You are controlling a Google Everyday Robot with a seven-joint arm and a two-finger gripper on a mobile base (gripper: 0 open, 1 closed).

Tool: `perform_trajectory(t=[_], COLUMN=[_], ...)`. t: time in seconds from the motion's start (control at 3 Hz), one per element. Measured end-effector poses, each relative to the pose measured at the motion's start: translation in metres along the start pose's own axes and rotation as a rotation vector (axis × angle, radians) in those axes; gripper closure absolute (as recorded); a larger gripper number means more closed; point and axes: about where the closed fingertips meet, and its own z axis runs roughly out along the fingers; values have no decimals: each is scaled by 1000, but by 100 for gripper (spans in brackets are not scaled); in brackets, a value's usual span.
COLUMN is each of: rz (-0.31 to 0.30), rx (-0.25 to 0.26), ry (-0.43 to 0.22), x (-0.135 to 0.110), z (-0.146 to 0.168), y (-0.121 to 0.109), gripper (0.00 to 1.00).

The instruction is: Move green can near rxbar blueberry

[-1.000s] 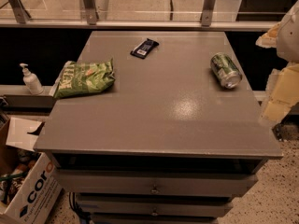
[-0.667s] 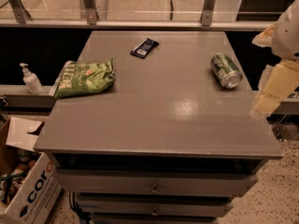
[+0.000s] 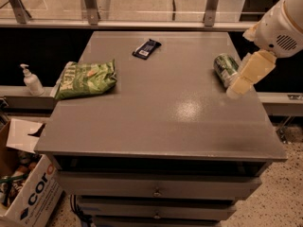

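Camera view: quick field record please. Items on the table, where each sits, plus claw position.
can: green, lying on its side, right part of table
snack bar: dark wrapper, far centre, well apart from can
chip bag: green, left part
claw: at the can's right side, low over the tabletop; contact unclear
off table: pump bottle on left ledge, cardboard box on floor

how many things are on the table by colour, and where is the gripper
green: 2, the can and the chip bag
dark: 1, the snack bar
total: 3
gripper: over the right edge of the table, beside the can
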Motion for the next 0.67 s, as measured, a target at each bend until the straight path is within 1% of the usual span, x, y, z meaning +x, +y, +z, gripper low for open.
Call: perform_trajectory(t=[0.33, 0.67], rz=[64, 129], rx=[61, 98], ry=[-22, 0], x=[9, 20], z=[5, 27], y=[-29, -50], gripper=[0, 0])
